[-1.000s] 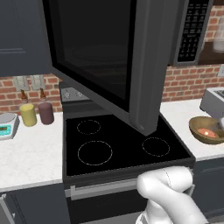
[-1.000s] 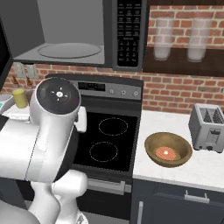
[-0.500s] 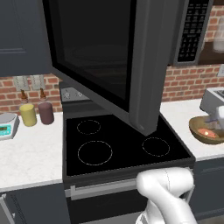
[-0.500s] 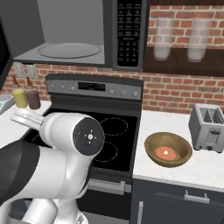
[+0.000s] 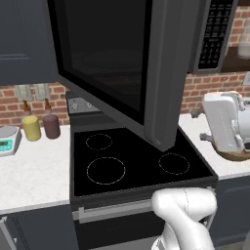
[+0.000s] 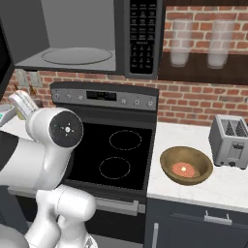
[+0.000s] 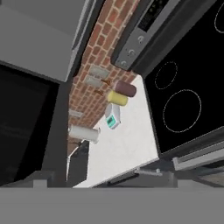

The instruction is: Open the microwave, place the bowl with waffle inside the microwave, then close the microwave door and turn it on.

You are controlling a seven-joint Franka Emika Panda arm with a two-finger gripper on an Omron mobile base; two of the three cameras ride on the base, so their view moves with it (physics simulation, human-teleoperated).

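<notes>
Bowl [image 6: 186,166] with waffle [image 6: 186,170] sits on the counter [image 6: 193,186] right of the stove [image 6: 116,152], off to the hand's far side; the hand is released, empty. Microwave [image 6: 87,36] door [image 5: 117,63] stands open.

Brown bowl [image 6: 169,162], reddish waffle [image 6: 186,170], dark grey microwave door [image 5: 168,73], red brick wall [image 6: 193,99].

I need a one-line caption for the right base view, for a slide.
Microwave open above the stove; wooden bowl with waffle waits beside the toaster.
</notes>
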